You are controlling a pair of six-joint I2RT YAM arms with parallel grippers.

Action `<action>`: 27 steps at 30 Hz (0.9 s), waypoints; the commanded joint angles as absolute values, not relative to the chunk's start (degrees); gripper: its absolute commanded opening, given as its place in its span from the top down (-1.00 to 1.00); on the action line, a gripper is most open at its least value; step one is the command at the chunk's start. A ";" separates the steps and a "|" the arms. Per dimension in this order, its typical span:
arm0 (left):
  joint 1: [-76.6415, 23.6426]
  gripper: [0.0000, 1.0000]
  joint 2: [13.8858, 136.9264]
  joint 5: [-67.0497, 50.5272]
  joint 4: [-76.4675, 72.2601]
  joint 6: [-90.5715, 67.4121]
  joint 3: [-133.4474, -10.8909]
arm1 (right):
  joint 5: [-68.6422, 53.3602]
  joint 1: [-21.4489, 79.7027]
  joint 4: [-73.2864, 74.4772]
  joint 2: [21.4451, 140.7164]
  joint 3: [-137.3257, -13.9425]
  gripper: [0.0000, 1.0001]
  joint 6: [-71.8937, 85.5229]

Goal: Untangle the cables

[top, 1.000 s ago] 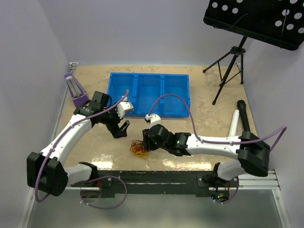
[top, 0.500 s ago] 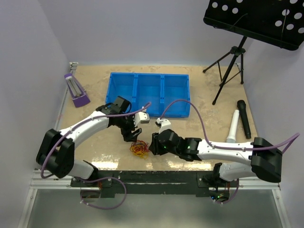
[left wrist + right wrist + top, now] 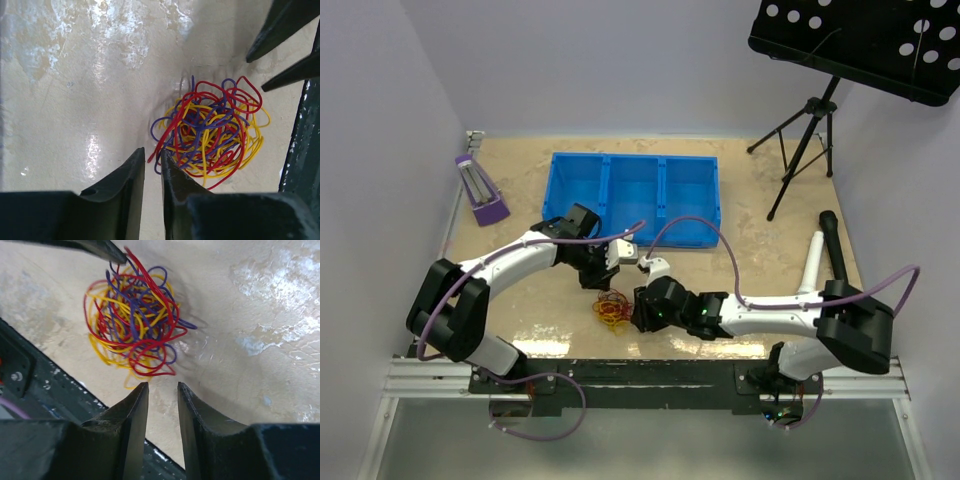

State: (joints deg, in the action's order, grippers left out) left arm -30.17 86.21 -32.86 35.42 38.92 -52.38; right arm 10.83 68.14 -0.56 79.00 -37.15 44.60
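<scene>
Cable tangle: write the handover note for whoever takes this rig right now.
Left gripper: jaws nearly closed at the edge of the cable tangle; a grip on a strand cannot be confirmed.
Right gripper: jaws slightly apart, empty, just short of the clump.
Tangle: on the table near the front edge, between both grippers.
Done: nothing separated.
To do: pull red, yellow and purple strands apart.
</scene>
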 commanded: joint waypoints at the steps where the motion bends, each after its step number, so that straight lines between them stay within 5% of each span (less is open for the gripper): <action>1: -30.67 0.73 84.73 -36.30 34.45 41.75 -52.82 | 10.37 68.20 -5.00 81.56 -37.53 0.32 42.45; 3: -30.76 0.99 83.94 -36.21 34.80 41.84 -52.73 | 10.55 68.03 -6.23 82.70 -37.53 0.33 42.28; 15: -30.67 0.99 79.10 -35.60 35.24 39.73 -51.86 | 10.55 68.03 -10.46 86.57 -40.43 0.25 40.08; 20: -30.67 0.47 80.42 -35.86 35.16 39.90 -52.29 | 10.81 68.03 -11.77 88.59 -40.25 0.45 40.96; 27: -30.67 0.21 84.19 -36.74 35.16 41.22 -53.35 | 14.58 68.12 -10.82 86.75 -39.99 1.00 39.81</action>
State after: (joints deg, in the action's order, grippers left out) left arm -30.46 81.87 -35.00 35.31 39.83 -52.16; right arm 11.29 68.07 -9.30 89.01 -38.63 41.39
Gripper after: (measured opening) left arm 0.378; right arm 0.037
